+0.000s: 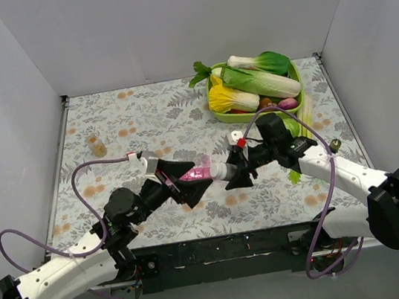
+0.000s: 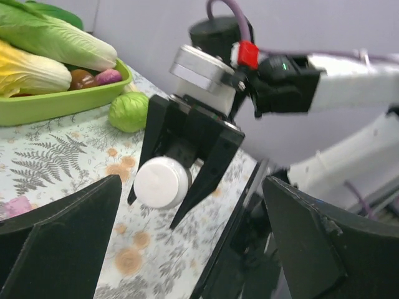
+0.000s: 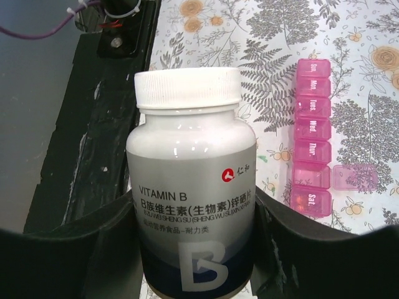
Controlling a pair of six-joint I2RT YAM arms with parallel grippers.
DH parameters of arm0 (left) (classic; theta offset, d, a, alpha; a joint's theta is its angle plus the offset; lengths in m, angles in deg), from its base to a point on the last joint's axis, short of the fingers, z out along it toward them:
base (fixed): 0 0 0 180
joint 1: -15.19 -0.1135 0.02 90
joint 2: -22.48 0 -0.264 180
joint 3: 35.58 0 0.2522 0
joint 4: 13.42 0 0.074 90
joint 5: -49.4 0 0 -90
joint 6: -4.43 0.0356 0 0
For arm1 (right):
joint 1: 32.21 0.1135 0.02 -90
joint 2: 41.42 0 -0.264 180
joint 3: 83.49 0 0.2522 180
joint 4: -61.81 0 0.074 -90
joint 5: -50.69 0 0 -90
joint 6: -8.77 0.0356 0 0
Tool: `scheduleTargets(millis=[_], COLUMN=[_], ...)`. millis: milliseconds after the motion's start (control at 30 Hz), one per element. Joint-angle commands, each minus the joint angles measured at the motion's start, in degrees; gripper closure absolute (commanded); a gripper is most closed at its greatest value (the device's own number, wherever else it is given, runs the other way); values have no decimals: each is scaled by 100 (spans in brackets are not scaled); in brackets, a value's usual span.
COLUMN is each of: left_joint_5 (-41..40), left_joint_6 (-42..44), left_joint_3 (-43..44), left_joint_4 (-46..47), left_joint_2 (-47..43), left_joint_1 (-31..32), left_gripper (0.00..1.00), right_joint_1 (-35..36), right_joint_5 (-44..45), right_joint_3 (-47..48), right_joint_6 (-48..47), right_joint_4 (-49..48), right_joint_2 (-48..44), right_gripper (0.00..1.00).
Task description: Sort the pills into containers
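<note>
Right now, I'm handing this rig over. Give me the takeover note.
Right gripper: jaws shut on the Vitamin B bottle, held off the table, cap on.
Left gripper: jaws open, facing the cap, holding nothing.
Pill organizer: flat on the table below the grippers. The lid between Thur. and Sat. is open; the others look shut.
Done: bottle picked up, one compartment opened.
Left: uncap the bottle, get pills into compartments. No loose pills visible.
</note>
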Motion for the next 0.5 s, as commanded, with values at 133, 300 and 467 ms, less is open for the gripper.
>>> scheduleTargets(millis=[133, 300, 467], left_joint_5=[2493, 2706, 2468], left_joint_6=[4028, 4470, 4487], left_joint_3=[180, 469, 557], left_joint_4=[-2226, -2095, -1400], left_joint_2=[-495, 365, 841], left_joint_1=[-26, -26, -26], left_gripper=[2, 2, 4], right_joint_1=[220, 379, 458], right_joint_5=[-320, -179, -99], right_joint_3=[465, 562, 519], right_joint_6=[-2382, -2629, -2655], right_joint_4=[1679, 1892, 1892], right_joint_2=[-186, -116, -115], right_gripper=[95, 95, 95])
